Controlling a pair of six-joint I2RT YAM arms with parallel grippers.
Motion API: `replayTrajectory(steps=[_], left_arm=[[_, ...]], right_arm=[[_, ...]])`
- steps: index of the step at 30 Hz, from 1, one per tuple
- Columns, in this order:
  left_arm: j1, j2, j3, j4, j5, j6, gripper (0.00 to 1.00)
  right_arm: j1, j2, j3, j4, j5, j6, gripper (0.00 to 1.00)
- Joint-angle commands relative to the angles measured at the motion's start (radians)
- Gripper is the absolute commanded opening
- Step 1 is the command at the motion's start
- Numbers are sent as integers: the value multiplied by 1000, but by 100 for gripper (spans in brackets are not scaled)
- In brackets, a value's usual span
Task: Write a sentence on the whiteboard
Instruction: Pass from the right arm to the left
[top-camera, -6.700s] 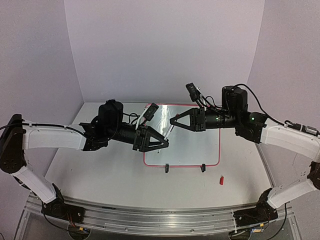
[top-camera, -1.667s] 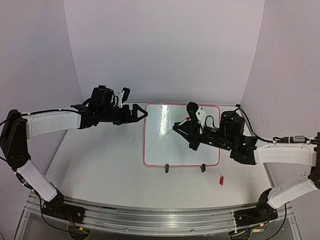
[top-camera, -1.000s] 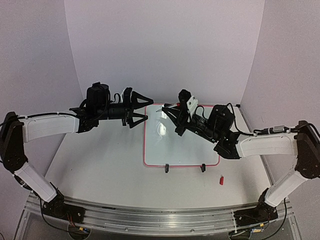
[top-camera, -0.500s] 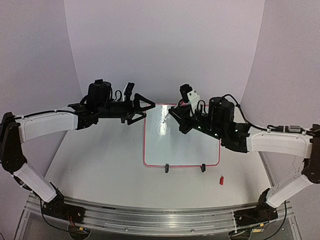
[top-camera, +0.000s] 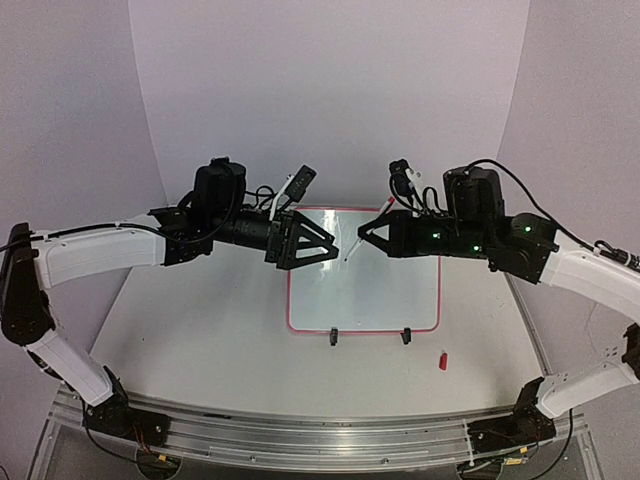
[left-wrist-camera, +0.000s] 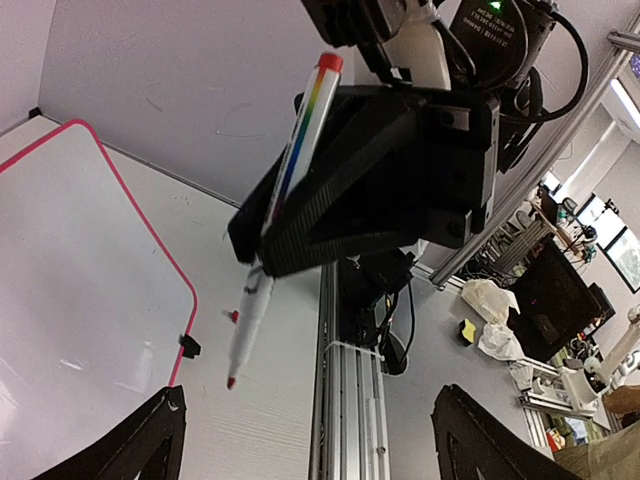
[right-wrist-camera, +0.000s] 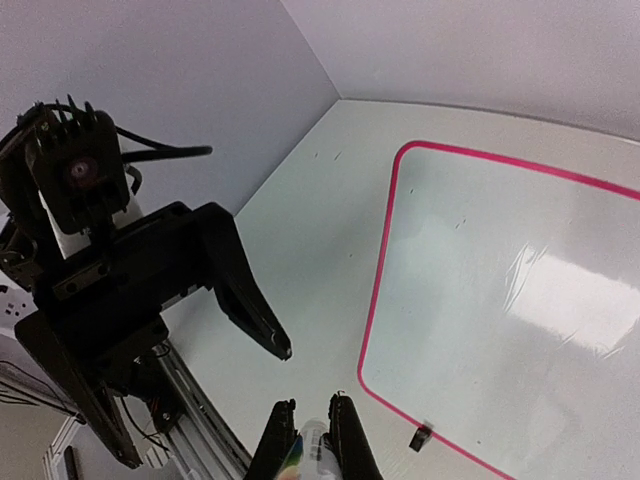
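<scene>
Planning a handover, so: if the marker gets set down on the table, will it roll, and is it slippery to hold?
Likely to roll: the marker has a slim round barrel and the table looks smooth. Probably stiff and light; it runs straight either side of the right jaws. The glossy barrel could slip in a loose grip.

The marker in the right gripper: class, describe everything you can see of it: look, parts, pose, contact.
The marker is a slim pen: white lower barrel, rainbow-striped upper barrel, red end, small red nib bare. The right gripper is shut on it about mid-barrel. It is tilted, nib down, above the whiteboard; the nib seems to hang in air, touching nothing.
</scene>
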Motion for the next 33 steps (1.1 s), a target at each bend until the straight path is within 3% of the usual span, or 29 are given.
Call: replayTrajectory(steps=[1,14,17,24,28,29,33], left_arm=[[9,47,88,6,36,71,82],[-59,114,89,-2,57,93,74],[-64,123,99,2,61,95,68],[-67,161,144,-35,68,129,38],[-68,157,144,-41,24,163,3],[-67,153,145,-57,9,188,0],[-67,135,141,-160,-4,337,0]], right_arm=[[2,14,43,-55,-119,104,0],[1,22,36,-3,-170,138,0],[2,33,33,1,-174,133,0],[2,33,16,42,-196,126,0],[2,29,10,45,-236,110,0],[2,21,4,37,-256,92,6],[2,-65,-45,-53,-252,15,45]])
